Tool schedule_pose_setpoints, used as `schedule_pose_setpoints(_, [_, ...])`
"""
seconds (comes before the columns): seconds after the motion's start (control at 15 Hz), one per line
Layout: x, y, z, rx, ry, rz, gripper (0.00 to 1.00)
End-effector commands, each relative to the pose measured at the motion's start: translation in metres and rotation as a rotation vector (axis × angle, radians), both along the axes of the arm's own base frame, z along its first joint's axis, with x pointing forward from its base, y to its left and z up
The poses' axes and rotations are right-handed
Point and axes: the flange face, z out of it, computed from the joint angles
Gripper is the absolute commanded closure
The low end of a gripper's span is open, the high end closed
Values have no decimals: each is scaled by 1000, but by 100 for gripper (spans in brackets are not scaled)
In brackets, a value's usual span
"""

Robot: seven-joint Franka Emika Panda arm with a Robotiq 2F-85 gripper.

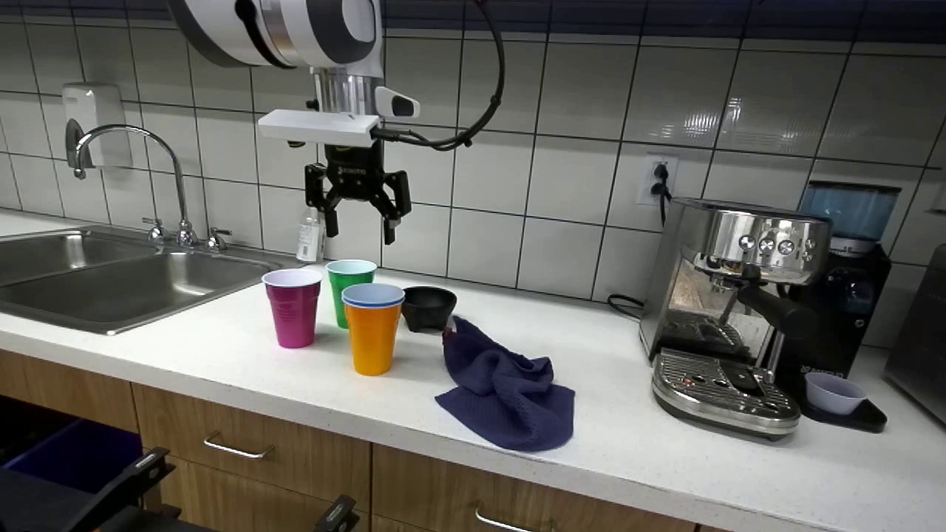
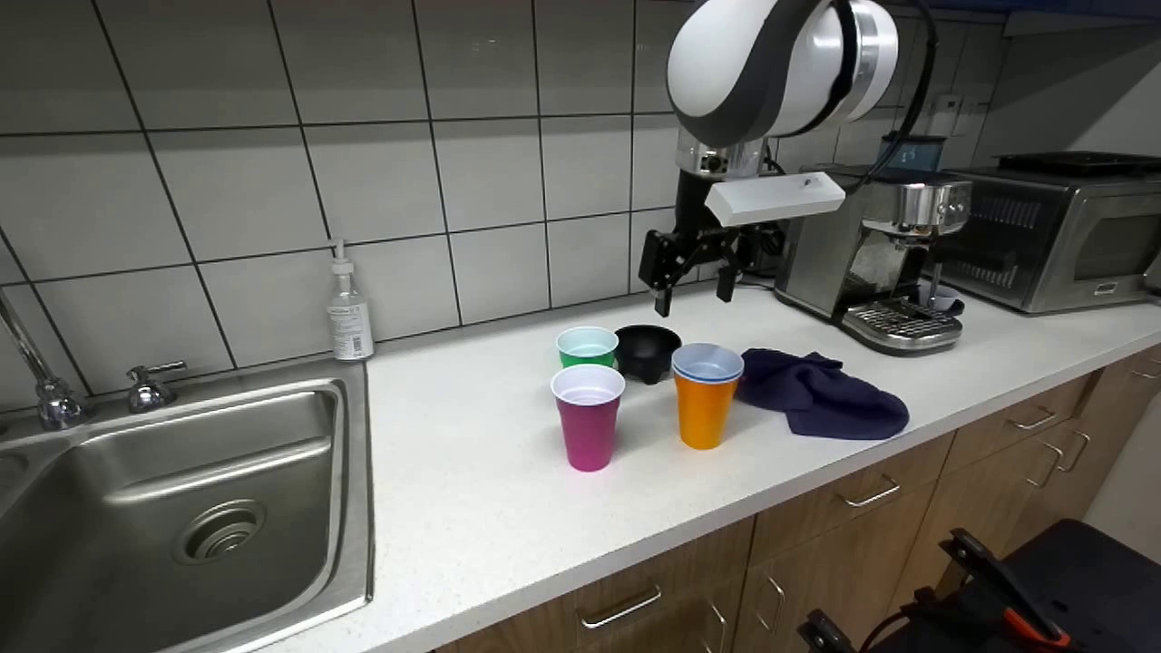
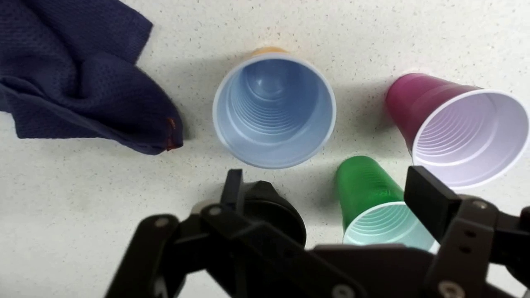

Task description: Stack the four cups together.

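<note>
The blue cup point(image 1: 373, 295) sits nested inside the orange cup point(image 1: 372, 343), with only its rim and inside showing. They stand upright on the counter. The purple cup point(image 1: 294, 314) and the green cup point(image 1: 350, 288) stand upright and separate beside them. In an exterior view the purple cup point(image 2: 588, 431) partly hides the green cup point(image 2: 586, 348). My gripper point(image 1: 361, 232) is open and empty, in the air above the cups. In the wrist view the blue cup point(image 3: 273, 111) lies ahead of the fingers, and the green cup point(image 3: 366, 186) shows between the fingertips.
A small black bowl point(image 1: 429, 307) stands behind the orange cup, partly behind a finger in the wrist view. A dark blue cloth point(image 1: 510, 391) lies beside the cups. A sink point(image 2: 354, 472), a soap bottle point(image 2: 349, 317) and an espresso machine point(image 1: 739, 310) stand farther off.
</note>
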Motion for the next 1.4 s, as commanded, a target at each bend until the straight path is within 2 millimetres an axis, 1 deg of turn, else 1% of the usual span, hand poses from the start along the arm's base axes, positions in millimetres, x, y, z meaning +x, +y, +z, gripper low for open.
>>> schedule_pose_setpoints(0.0, [-5, 5, 15, 0, -20, 52, 0])
schedule_pose_setpoints(0.33, [-5, 23, 21, -10, -22, 77, 0])
schedule_pose_setpoints(0.4, [-5, 24, 25, -8, -19, 72, 0])
schedule_pose_setpoints(0.47, [-1, 20, 13, -5, -21, 64, 0])
schedule_pose_setpoints(0.6, [-2, 22, 15, -6, -24, 70, 0])
schedule_pose_setpoints(1.27, [-2, 22, 16, -6, -26, 70, 0])
schedule_pose_setpoints(1.33, [-2, 28, 18, -15, -30, 73, 0])
